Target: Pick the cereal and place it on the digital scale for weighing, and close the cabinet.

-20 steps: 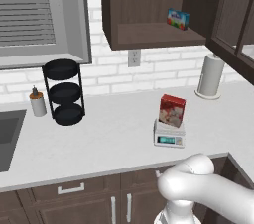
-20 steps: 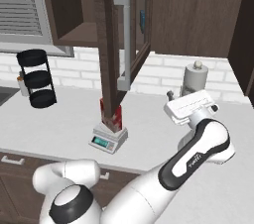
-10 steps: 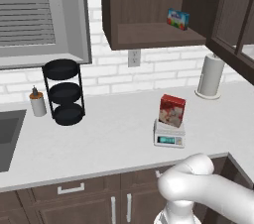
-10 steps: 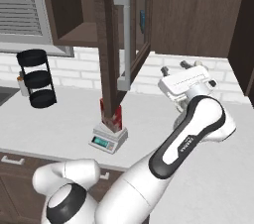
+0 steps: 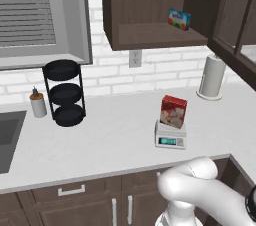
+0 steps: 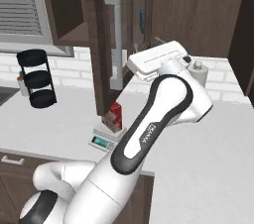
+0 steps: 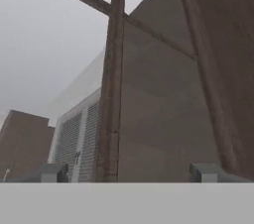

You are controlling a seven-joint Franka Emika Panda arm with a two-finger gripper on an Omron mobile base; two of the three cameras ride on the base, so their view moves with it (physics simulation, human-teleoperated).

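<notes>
Because the red cardboard cereal (image 5: 173, 111) already stands upright on the flat square plate of the digital scale (image 5: 170, 136), right of centre on the pale tabletop (image 5: 100, 135), only the dark wooden cabinet (image 6: 106, 44) remains open. Near its door, the tool (image 7: 129, 172) has its fingertips apart, holding nothing.

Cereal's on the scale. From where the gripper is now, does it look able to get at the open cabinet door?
Probably yes. The gripper is raised right by the cabinet door, fingers apart, with nothing between them.
</notes>
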